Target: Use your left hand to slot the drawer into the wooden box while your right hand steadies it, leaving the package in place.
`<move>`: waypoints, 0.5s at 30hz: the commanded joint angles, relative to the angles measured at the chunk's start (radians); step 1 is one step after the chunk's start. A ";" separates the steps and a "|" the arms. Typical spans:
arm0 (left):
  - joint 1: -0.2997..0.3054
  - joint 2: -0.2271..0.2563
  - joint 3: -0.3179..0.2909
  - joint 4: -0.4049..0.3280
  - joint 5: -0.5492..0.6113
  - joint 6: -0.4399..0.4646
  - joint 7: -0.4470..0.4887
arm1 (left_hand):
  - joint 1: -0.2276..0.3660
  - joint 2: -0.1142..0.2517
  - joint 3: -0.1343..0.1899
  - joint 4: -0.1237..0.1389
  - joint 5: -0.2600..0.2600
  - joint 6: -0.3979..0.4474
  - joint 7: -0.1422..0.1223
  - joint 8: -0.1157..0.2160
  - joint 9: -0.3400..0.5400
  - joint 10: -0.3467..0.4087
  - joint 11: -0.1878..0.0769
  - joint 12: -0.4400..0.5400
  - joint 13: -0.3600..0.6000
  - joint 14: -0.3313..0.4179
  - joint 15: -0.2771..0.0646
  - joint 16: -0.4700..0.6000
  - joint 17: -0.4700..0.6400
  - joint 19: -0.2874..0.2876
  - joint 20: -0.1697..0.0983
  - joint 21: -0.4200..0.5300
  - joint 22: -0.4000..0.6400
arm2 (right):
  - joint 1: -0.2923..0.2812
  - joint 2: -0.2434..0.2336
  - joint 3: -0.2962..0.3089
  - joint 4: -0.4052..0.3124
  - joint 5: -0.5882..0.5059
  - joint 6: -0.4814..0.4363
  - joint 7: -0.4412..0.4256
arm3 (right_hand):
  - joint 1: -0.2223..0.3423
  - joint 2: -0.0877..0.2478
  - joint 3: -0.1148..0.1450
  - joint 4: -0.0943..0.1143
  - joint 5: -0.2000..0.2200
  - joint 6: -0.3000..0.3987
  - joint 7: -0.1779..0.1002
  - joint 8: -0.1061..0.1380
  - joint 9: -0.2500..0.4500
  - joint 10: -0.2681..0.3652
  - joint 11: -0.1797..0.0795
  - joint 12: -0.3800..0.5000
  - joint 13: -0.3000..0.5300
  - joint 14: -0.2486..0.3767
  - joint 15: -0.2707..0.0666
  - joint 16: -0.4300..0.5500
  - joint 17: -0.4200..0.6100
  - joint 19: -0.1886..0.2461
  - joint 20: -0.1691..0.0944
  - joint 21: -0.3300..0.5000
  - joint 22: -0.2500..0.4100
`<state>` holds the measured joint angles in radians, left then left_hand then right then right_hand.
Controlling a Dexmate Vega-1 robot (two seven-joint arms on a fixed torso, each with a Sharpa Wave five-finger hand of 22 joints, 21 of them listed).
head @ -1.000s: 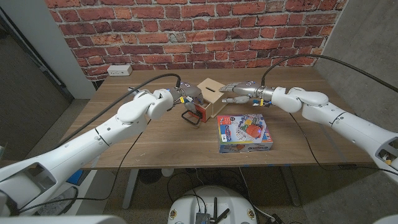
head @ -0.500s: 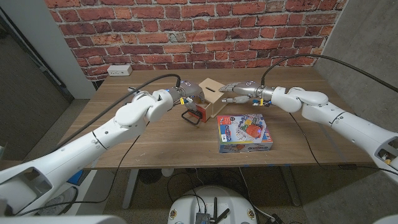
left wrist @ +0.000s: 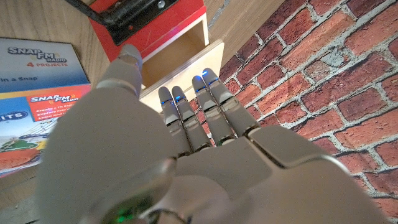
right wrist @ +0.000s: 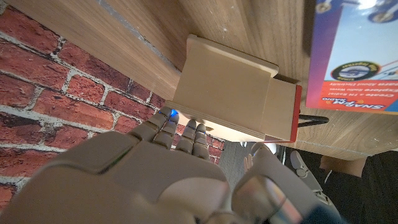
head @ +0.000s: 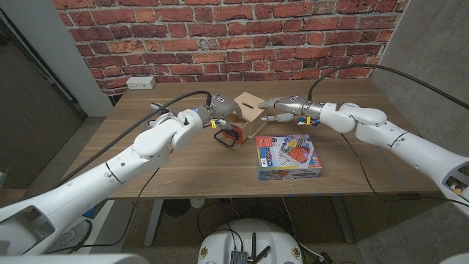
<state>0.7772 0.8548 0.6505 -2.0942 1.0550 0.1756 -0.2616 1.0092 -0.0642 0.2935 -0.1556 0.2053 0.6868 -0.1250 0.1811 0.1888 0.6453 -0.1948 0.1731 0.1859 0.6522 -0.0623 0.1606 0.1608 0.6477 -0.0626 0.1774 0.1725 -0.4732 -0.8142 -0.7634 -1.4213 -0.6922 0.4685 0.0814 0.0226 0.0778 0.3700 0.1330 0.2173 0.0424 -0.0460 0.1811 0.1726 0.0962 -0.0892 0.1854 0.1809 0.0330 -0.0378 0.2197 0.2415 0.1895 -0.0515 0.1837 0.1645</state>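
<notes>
Drawer (head: 233,134) partly in box (head: 253,111); left hand (head: 219,110) open behind it, right hand (head: 281,107) open, bracing box. Next: push straight in.

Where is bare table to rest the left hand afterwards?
Bare table lies on the robot's left, between the drawer and the near edge. It is crowded around the wooden box, the right hand and the package.

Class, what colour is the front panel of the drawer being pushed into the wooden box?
Red, with a black handle; the drawer front shows best in the left wrist view.
</notes>
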 commanded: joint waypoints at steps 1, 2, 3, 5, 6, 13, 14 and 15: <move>0.054 0.000 -0.008 -0.003 0.088 0.021 0.090 | -0.015 0.000 -0.014 0.002 -0.007 -0.056 -0.004 -0.006 0.002 -0.043 0.006 0.000 0.000 -0.037 -0.153 0.006 0.005 -0.028 -0.146 0.001 -0.002 | 0.002 -0.002 0.000 0.004 -0.005 0.009 -0.007 | 0.008 0.044 0.007 0.000 -0.004 0.005 0.003 0.005 0.002 0.008 0.002 0.002 0.002 0.010 -0.063 0.001 0.002 0.023 -0.065 0.006 0.003; 0.056 -0.001 -0.007 -0.001 0.092 0.022 0.092 | -0.016 0.001 -0.015 0.003 -0.008 -0.065 -0.005 -0.006 0.002 -0.052 0.009 -0.001 0.000 -0.042 -0.154 0.007 0.005 -0.035 -0.145 0.000 -0.002 | 0.001 -0.003 0.001 0.004 -0.008 0.009 -0.014 | 0.007 0.044 0.007 0.000 -0.004 0.005 0.003 0.006 0.002 0.008 0.002 0.002 0.002 0.008 -0.065 0.001 0.002 0.023 -0.066 0.006 0.003; 0.059 -0.004 -0.006 0.000 0.100 0.027 0.095 | -0.017 0.001 -0.017 0.003 -0.009 -0.075 -0.004 -0.005 0.002 -0.061 0.012 -0.001 0.000 -0.049 -0.154 0.006 0.004 -0.039 -0.144 0.001 -0.002 | 0.000 -0.003 0.001 0.005 -0.012 0.010 -0.021 | 0.007 0.043 0.007 0.000 -0.004 0.005 0.004 0.006 0.002 0.008 0.003 0.002 0.002 0.008 -0.064 0.001 0.002 0.023 -0.066 0.006 0.003; 0.059 -0.005 -0.005 0.002 0.107 0.026 0.092 | -0.020 0.002 -0.020 0.004 -0.010 -0.081 -0.005 -0.003 0.002 -0.073 0.015 -0.002 0.000 -0.060 -0.153 0.005 0.005 -0.047 -0.142 0.000 -0.002 | 0.000 -0.004 0.002 0.005 -0.014 0.011 -0.026 | 0.008 0.043 0.007 0.000 -0.004 0.005 0.004 0.006 0.002 0.008 0.003 0.002 0.002 0.007 -0.064 0.000 0.002 0.022 -0.065 0.006 0.003; 0.061 -0.008 -0.006 0.001 0.107 0.031 0.087 | -0.021 0.002 -0.021 0.004 -0.010 -0.084 -0.005 -0.003 0.002 -0.077 0.014 -0.002 0.000 -0.064 -0.152 0.005 0.005 -0.050 -0.143 0.000 -0.002 | 0.000 -0.004 0.002 0.005 -0.017 0.012 -0.031 | 0.008 0.043 0.008 -0.001 -0.004 0.005 0.004 0.006 0.002 0.008 0.003 0.002 0.002 0.005 -0.065 -0.001 0.002 0.022 -0.066 0.006 0.003; 0.065 -0.019 -0.001 0.021 0.131 0.035 0.118 | -0.032 0.005 -0.029 0.006 -0.013 -0.131 -0.001 -0.004 0.001 -0.119 0.029 -0.001 0.000 -0.095 -0.146 0.007 0.005 -0.076 -0.138 0.001 -0.002 | 0.000 -0.005 0.003 0.003 -0.021 0.014 -0.037 | 0.009 0.042 0.009 -0.002 -0.005 0.005 0.003 0.006 0.002 0.006 0.003 0.002 0.002 0.005 -0.063 -0.001 0.002 0.022 -0.066 0.005 0.003; 0.067 -0.022 0.001 0.027 0.138 0.038 0.129 | -0.032 0.005 -0.030 0.006 -0.013 -0.133 -0.001 -0.002 0.001 -0.129 0.029 -0.002 0.000 -0.105 -0.143 0.006 0.005 -0.081 -0.138 0.000 -0.002 | 0.000 -0.005 0.003 0.001 -0.020 0.015 -0.035 | 0.009 0.043 0.010 -0.002 -0.005 0.005 0.002 0.006 0.002 0.007 0.004 0.002 0.002 0.005 -0.064 -0.001 0.002 0.022 -0.066 0.005 0.003; 0.068 -0.024 0.004 0.031 0.147 0.041 0.138 | -0.034 0.006 -0.031 0.006 -0.014 -0.141 -0.001 -0.003 0.001 -0.134 0.029 -0.001 0.000 -0.109 -0.143 0.007 0.005 -0.086 -0.137 0.000 -0.002 | -0.001 -0.006 0.004 0.001 -0.022 0.015 -0.038 | 0.009 0.043 0.010 -0.003 -0.005 0.005 0.001 0.006 0.002 0.007 0.004 0.002 0.002 0.005 -0.065 -0.001 0.002 0.022 -0.066 0.005 0.003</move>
<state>0.8284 0.8465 0.6449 -2.0893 1.1478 0.2004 -0.1789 0.9831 -0.0566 0.2660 -0.1478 0.1925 0.5593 -0.1256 0.1775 0.1886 0.5238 -0.1669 0.1731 0.1861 0.5548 -0.0533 0.1606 0.1608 0.5751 -0.0539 0.1777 0.1673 -0.4728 -0.8173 -0.7626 -1.4178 -0.7057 0.4769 0.0598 0.0225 0.0778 0.3710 0.1321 0.2173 0.0424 -0.0460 0.1811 0.1726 0.0962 -0.0892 0.1855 0.1809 0.0330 -0.0377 0.2197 0.2416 0.1894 -0.0514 0.1877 0.1651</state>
